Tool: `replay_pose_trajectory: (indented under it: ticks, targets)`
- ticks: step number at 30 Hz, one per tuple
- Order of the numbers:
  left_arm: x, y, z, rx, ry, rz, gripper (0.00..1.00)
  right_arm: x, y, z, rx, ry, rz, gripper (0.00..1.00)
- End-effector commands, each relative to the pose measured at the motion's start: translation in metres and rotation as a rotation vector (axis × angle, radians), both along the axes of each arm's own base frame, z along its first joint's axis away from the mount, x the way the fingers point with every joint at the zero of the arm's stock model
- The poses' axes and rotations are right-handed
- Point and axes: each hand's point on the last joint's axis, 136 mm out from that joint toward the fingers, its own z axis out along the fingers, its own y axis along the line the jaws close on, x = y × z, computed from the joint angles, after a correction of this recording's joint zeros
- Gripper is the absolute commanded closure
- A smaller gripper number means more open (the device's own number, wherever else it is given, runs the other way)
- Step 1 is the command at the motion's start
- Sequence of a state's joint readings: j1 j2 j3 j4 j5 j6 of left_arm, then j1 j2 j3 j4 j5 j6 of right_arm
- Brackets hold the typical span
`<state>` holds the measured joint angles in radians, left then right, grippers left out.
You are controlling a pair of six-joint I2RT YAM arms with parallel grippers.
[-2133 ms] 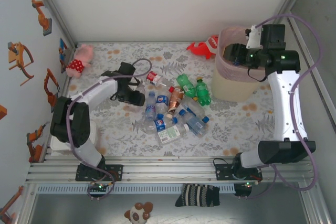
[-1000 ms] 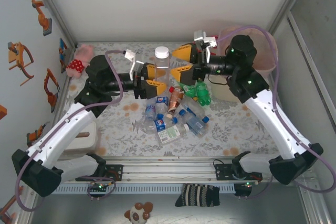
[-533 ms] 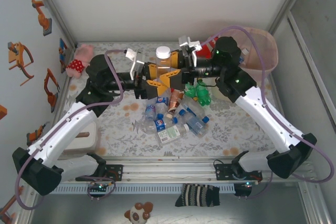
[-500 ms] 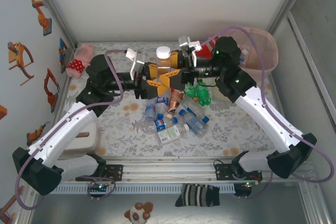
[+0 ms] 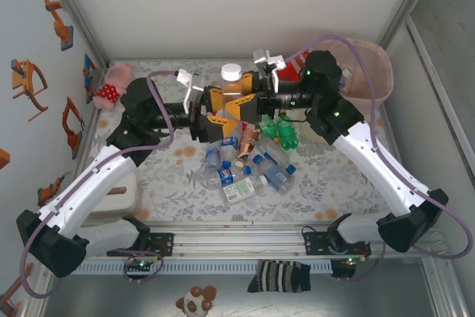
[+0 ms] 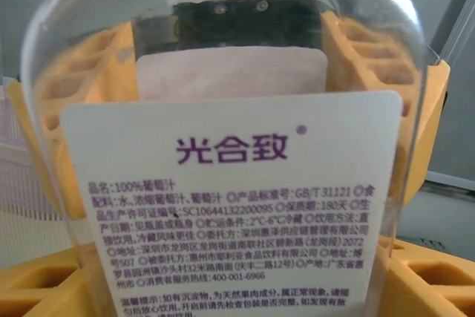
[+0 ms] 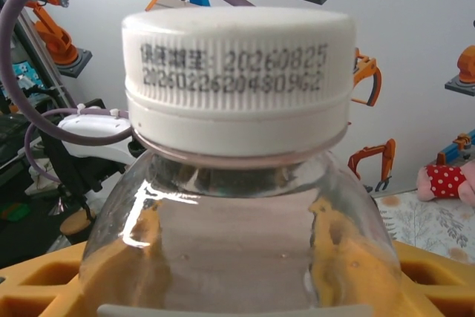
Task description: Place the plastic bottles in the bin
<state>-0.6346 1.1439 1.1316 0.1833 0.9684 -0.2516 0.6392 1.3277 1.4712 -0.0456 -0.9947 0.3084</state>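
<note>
Left gripper (image 5: 217, 107) and right gripper (image 5: 245, 98) both bracket the raised white-capped bottle (image 5: 231, 79); which one grips, I cannot tell. Mistimed release drops it.

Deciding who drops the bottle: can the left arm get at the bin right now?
Probably not: the bin stands far right, with the right gripper and its arm between it and the left gripper.

The bottle (image 6: 223, 50) is clear glossy plastic with a ribbed matt white cap (image 7: 236, 72) and a smooth paper-looking label (image 6: 230, 213), and the yellow fingers (image 6: 44, 287) look matt plastic.
</note>
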Motion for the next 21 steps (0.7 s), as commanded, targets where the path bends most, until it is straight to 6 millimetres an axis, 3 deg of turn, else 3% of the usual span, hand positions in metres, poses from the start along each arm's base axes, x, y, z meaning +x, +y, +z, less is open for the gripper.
replay_pose_trajectory:
  ticks: [1, 5, 10, 13, 17, 21]
  targets:
    - [-0.006, 0.010, 0.016, -0.020, -0.073, 0.046, 0.19, -0.003, -0.007, 0.022, 0.011, -0.069, -0.053, 0.41]
    - [-0.007, 0.017, 0.012, -0.006, -0.084, 0.092, 0.15, 0.015, -0.021, 0.021, -0.036, -0.066, -0.176, 0.40]
    - [-0.005, 0.023, 0.005, 0.009, -0.078, 0.134, 0.15, 0.061, -0.054, 0.017, -0.089, 0.042, -0.386, 0.42]
    - [-0.004, 0.024, 0.001, 0.023, -0.069, 0.141, 0.15, 0.097, -0.087, 0.008, -0.147, 0.112, -0.567, 0.44]
    - [-0.003, 0.025, -0.002, 0.031, -0.061, 0.149, 0.15, 0.143, -0.146, -0.009, -0.241, 0.224, -0.836, 0.44]
    - [-0.001, 0.025, -0.004, 0.034, -0.061, 0.159, 0.15, 0.175, -0.207, -0.032, -0.347, 0.338, -1.064, 0.45]
